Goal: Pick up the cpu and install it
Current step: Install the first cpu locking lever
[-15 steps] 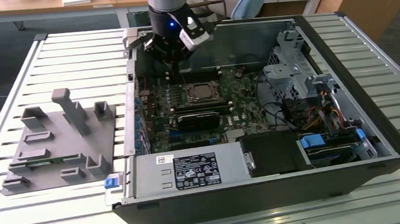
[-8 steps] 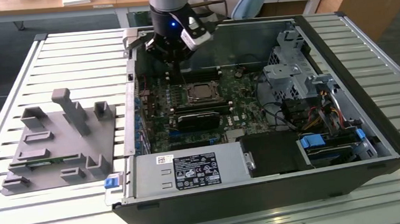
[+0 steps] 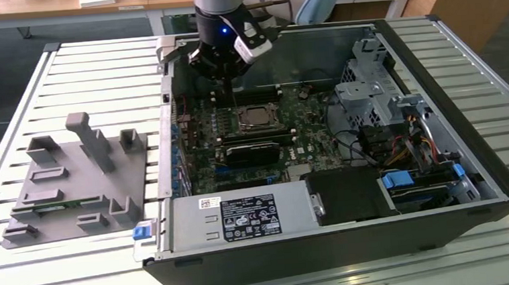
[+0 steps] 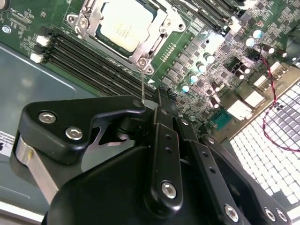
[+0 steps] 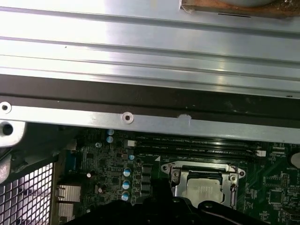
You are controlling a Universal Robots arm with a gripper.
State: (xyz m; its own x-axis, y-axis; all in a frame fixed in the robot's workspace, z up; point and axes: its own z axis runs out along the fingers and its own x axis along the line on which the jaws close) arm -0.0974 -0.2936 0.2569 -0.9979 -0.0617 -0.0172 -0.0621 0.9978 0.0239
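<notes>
One hand [image 3: 224, 62] on the job, and you're hovering it over the open computer case [image 3: 471, 167], above the far edge of the motherboard [image 3: 237, 150]. In the second wrist view the black linkage of the hand [image 4: 157, 101] sits closest to the lens, fingers drawn together, with a thin wire lever [image 4: 142, 82] rising from the socket corner right up to the fingertips. My read is they're closed at that lever without gripping it, though the contact itself is partly hidden, so treat that as a judgement. The cpu [image 4: 126, 23] is already down in its socket, silvery top plate up, framed by the metal load bracket [image 4: 161, 28]; the first wrist view shows the same chip [image 5: 202, 190] seated square inside the bracket. So the chip looks placed, and being at the lever fits a clamp-down step: the lever stands up away from the board, so the retention doesn't look latched yet. Dark memory slots [image 4: 84, 58] run alongside the socket, close to the lever's path, which probably explains the steep, narrow approach. Farther out, in the exterior view, a grey parts fixture [image 3: 74, 185] sits on the slatted surface [image 3: 96, 66] at the exterior view's left, right beside the case. The silver power supply box [image 3: 241, 217] fills the near end of the case.
</notes>
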